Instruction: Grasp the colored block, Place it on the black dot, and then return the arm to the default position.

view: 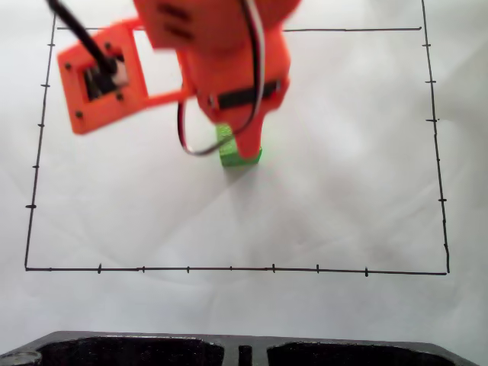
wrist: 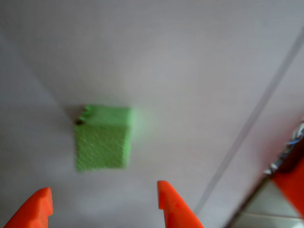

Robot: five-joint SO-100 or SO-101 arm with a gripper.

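Observation:
The green block [view: 226,152] sits on white paper a little above the middle of the drawn rectangle in the fixed view. The orange arm [view: 229,61] hangs over it, and the pointed gripper [view: 244,149] covers the cube's right part. In the wrist view the block [wrist: 102,137] lies just beyond my gripper [wrist: 102,187], whose two orange fingertips [wrist: 166,194] stand wide apart and open, nothing between them. A small dark speck [wrist: 79,121] shows at the cube's upper left corner; I cannot tell whether it is the black dot, which is otherwise hidden.
A thin black border line [view: 229,268] with tick marks frames the paper. A black moulded edge [view: 152,347] runs along the bottom of the fixed view. In the wrist view a border line [wrist: 256,114] crosses at right, near an orange part [wrist: 292,183].

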